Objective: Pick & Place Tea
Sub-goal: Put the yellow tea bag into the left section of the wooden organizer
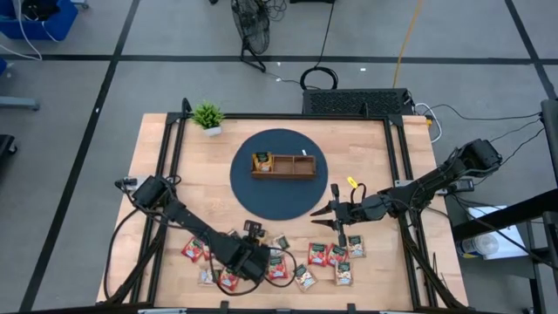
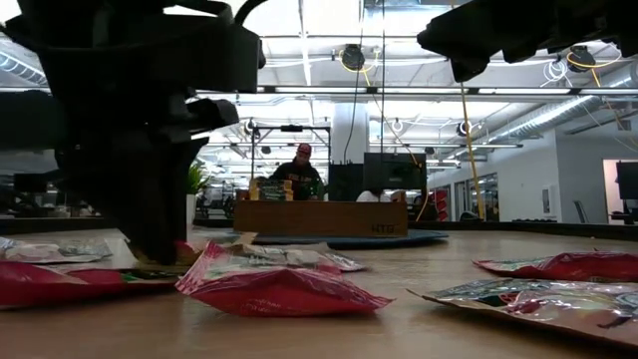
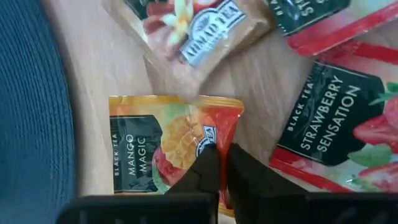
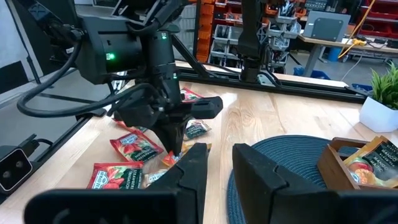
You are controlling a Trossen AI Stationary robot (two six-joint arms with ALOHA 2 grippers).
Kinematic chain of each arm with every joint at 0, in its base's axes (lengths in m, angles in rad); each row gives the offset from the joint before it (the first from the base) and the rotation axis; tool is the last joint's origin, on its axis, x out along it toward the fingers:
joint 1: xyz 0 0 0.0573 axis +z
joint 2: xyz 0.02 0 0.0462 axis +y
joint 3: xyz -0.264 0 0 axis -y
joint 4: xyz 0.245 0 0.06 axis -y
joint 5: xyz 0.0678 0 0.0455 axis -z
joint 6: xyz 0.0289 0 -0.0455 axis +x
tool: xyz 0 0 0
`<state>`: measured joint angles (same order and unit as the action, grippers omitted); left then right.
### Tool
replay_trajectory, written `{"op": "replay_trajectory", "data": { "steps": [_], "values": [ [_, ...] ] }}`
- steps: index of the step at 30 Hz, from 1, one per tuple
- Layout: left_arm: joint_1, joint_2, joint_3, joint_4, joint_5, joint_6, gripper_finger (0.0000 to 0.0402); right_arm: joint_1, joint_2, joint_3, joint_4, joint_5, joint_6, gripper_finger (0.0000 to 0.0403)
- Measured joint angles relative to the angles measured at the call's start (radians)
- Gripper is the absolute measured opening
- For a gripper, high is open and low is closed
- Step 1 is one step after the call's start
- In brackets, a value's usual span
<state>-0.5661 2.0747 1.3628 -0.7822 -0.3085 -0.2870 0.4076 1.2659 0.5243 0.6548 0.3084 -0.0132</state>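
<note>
Left gripper (image 3: 217, 163): fingers pinched together on the edge of an orange mango tea sachet (image 3: 168, 140) lying flat on the wooden table (image 1: 200, 166), just beside the blue mat (image 1: 279, 174). Red strawberry sachets (image 3: 329, 124) lie alongside. Right gripper (image 1: 336, 215): hovering at the mat's rim, fingers slightly parted, empty. Wooden tray (image 1: 284, 166): one sachet inside.
</note>
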Motion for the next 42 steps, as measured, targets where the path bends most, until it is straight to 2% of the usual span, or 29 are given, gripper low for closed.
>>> {"op": "replay_trajectory", "data": {
  "steps": [6, 12, 16, 18, 22, 26, 28, 32, 34, 36, 42],
  "values": [
    [-0.047, 0.004, 0.048, -0.112, -0.105, 0.057, 0.0010, 0.000, 0.000, 0.000, 0.000, 0.000, 0.001, 0.0064],
    [-0.086, 0.000, 0.125, -0.236, -0.413, 0.091, 0.0009, -0.032, 0.034, -0.001, 0.027, 0.036, 0.002, 0.0064],
    [-0.073, 0.000, 0.143, -0.238, -0.623, 0.195, 0.0010, -0.095, 0.147, -0.031, 0.227, 0.057, 0.037, 0.0064],
    [-0.057, 0.000, 0.148, -0.227, -0.677, 0.256, 0.0011, -0.128, 0.215, -0.039, 0.338, 0.057, 0.042, 0.0064],
    [-0.011, -0.001, 0.148, -0.205, -0.687, 0.393, 0.0009, -0.198, 0.344, -0.037, 0.514, 0.057, 0.069, 0.0064],
    [0.022, -0.002, 0.151, -0.204, -0.730, 0.485, 0.0010, -0.279, 0.436, -0.038, 0.543, 0.046, 0.192, 0.0064],
    [0.029, -0.002, 0.152, -0.197, -0.765, 0.508, 0.0011, -0.322, 0.474, -0.038, 0.562, -0.031, 0.253, 0.0064],
    [0.039, -0.004, 0.152, -0.180, -0.791, 0.525, 0.0009, -0.389, 0.537, -0.038, 0.700, -0.311, 0.362, 0.0064],
    [0.043, -0.004, 0.153, -0.169, -0.791, 0.521, 0.0009, -0.405, 0.568, -0.038, 0.766, -0.406, 0.403, 0.0064],
    [0.045, -0.004, 0.153, -0.155, -0.790, 0.525, 0.0009, -0.407, 0.591, -0.037, 0.802, -0.445, 0.417, 0.0064],
    [0.046, -0.004, 0.153, -0.139, -0.790, 0.546, 0.0009, -0.392, 0.629, -0.003, 0.837, -0.443, 0.418, 0.0064]
  ]
}}
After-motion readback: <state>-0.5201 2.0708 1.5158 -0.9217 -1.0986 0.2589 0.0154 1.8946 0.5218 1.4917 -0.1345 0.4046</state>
